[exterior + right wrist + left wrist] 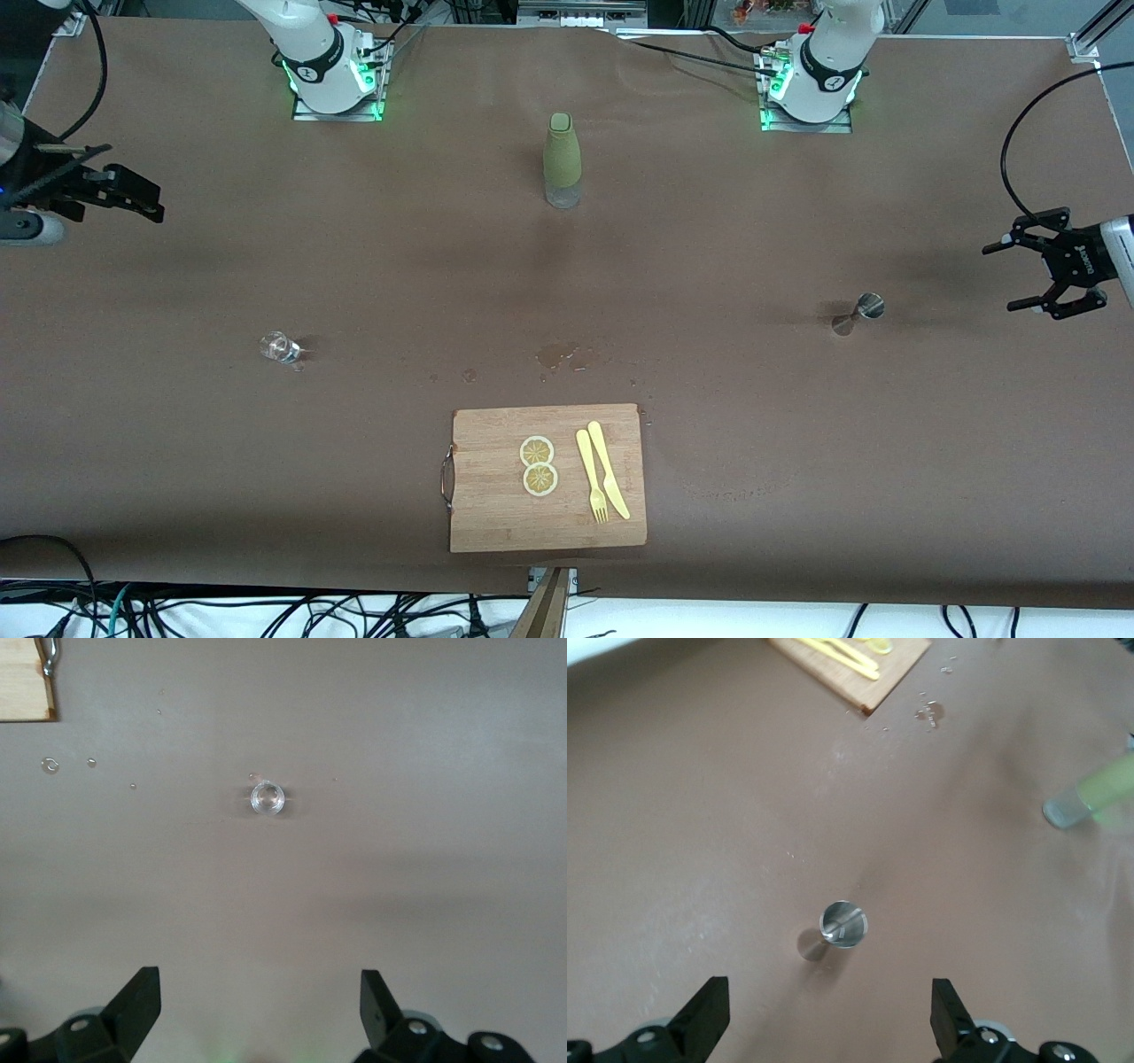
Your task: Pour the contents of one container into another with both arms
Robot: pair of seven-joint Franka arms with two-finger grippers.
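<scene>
While both arms hang at the table's ends, the left gripper (1032,276) has wide jaws with a steel measuring cup (858,314) standing ahead of them. Equally wide, the right gripper (133,197) faces a small glass (278,346). Wet spots (556,356) suggest pouring either done or pending; neither vessel is held.

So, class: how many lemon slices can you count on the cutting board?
2. Both lie on the cutting board, touching: one lemon slice farther from the front camera, the other slice nearer, beside the fork. None seem hidden.
</scene>
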